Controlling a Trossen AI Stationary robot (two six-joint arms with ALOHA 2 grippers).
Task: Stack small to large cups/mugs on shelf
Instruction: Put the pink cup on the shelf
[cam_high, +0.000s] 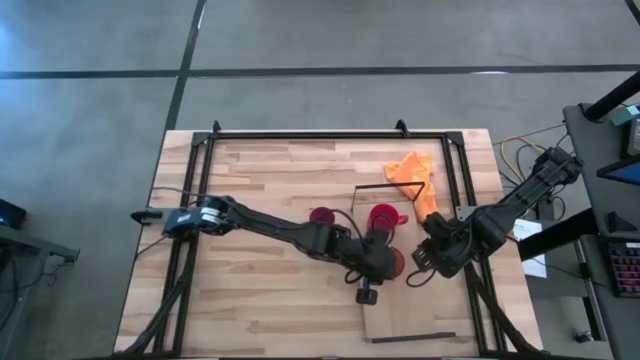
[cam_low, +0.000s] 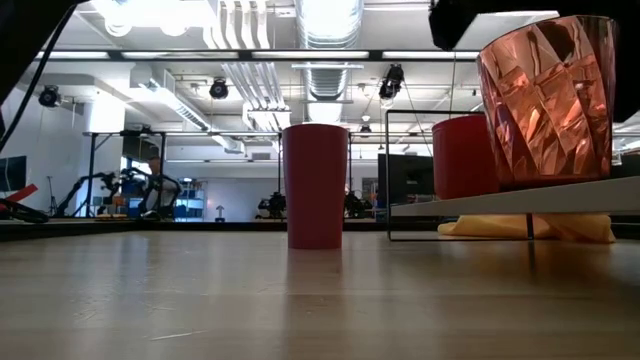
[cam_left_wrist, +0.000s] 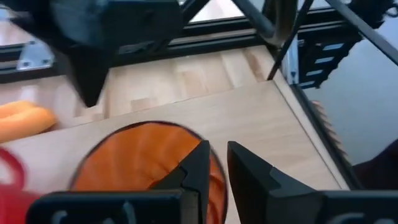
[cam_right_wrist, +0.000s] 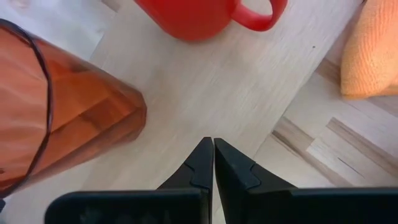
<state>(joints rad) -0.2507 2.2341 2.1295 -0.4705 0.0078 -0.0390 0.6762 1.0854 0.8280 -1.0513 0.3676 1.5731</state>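
Observation:
The orange-red translucent cup (cam_low: 545, 100) stands upright by its base on the pale shelf (cam_high: 420, 310), which is raised on thin dark legs. My left gripper (cam_high: 385, 262) is above the cup's rim, slightly open. The red mug (cam_high: 383, 216) stands on the shelf's far end, its handle toward the table's right. The magenta-purple cup (cam_high: 322, 217) stands on the tabletop left of the shelf. My right gripper (cam_right_wrist: 213, 155) is shut and empty above the shelf, just right of the orange-red cup (cam_right_wrist: 62, 118). My left gripper has nothing between its two fingers. The fingers come from above, pointing down at a slant. The cup stands upright with its base on the shelf.
An orange cloth (cam_high: 413, 175) lies on the table at the shelf's far right corner, partly under it (cam_low: 530, 228). A dark metal frame (cam_high: 330, 134) runs around the tabletop's edges. The near half of the shelf is bare wood.

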